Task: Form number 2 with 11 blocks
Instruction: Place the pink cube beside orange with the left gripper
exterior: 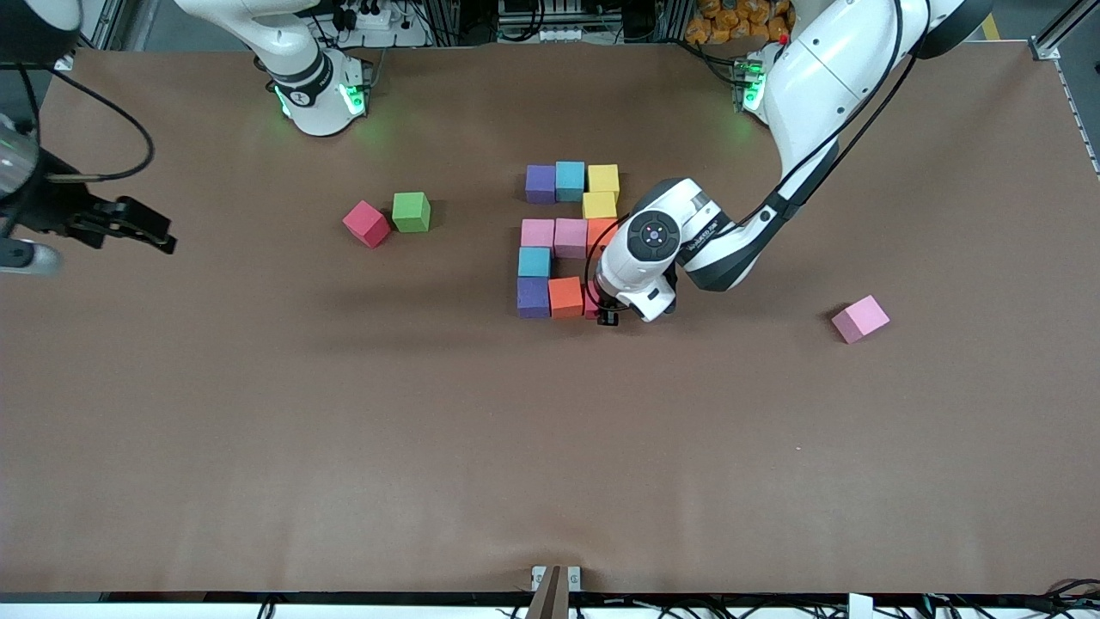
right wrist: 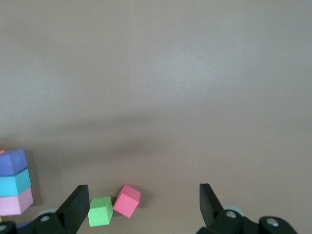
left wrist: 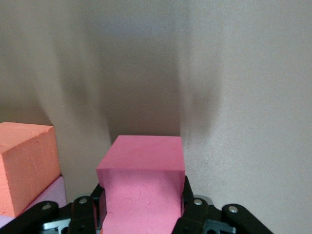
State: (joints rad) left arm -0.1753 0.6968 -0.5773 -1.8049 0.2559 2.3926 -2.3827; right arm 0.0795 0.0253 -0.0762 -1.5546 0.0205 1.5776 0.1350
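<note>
blocks are laid on the brown table point(exterior: 258, 447) as an almost finished number 2 point(exterior: 567, 241) near its middle, with purple, blue and yellow on top, a second yellow under it, pink, pink and orange across the middle, blue below, then purple and orange point(exterior: 565, 297) along the row nearest the front camera. the left gripper point(exterior: 607, 315) is clamped on a red block point(left wrist: 142, 187) at the end of that row, beside the orange one, while the right gripper point(exterior: 146, 230) is held spread open and moves above the right arm's end of the table. a red cube point(exterior: 366, 223), a green cube point(exterior: 411, 211) touching it, and a loose pink cube point(exterior: 859, 318) are left apart from the digit.
</note>
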